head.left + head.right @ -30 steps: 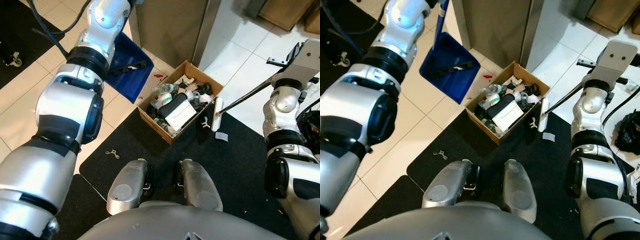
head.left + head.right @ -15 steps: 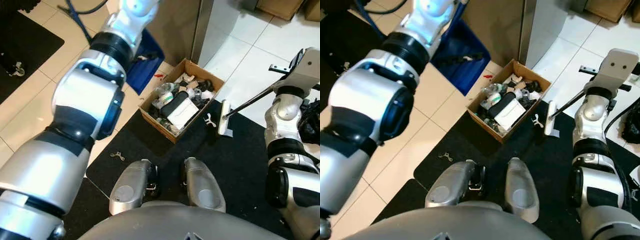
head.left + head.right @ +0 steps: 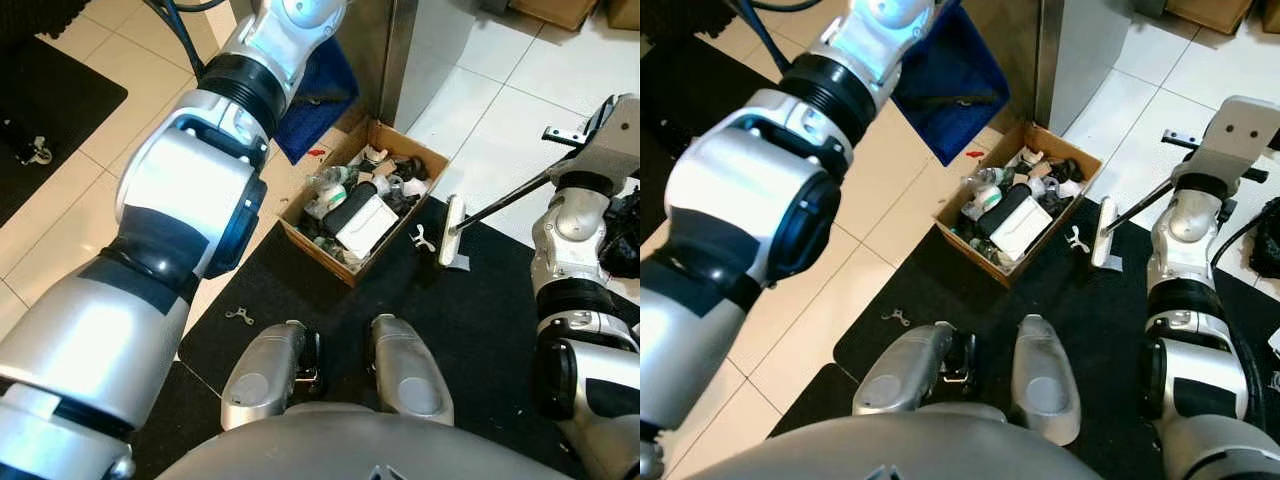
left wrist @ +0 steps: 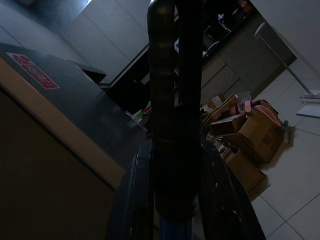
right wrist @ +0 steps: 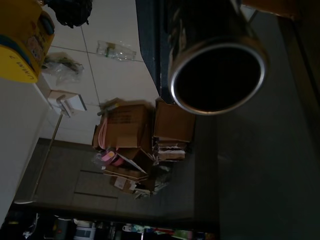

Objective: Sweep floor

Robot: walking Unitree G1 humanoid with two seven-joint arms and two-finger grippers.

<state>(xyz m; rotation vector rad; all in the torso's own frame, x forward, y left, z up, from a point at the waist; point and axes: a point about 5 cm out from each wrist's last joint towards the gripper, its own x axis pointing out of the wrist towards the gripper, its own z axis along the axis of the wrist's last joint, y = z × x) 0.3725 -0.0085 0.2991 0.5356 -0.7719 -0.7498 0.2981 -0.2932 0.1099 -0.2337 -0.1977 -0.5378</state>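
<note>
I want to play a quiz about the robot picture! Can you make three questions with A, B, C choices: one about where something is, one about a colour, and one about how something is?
1. Where does the white broom head rest?
A. on the black mat
B. inside the box
C. on the dustpan

2. What colour is the dustpan?
A. red
B. blue
C. yellow

3. How is the cardboard box?
A. shut with tape
B. empty
C. open and full of junk

Answers: 1 A, the head lies on the mat beside the box. 2 B, it is plainly blue. 3 C, its flaps are open and things fill it.

silver arms point(image 3: 190, 190), black joint bands
</note>
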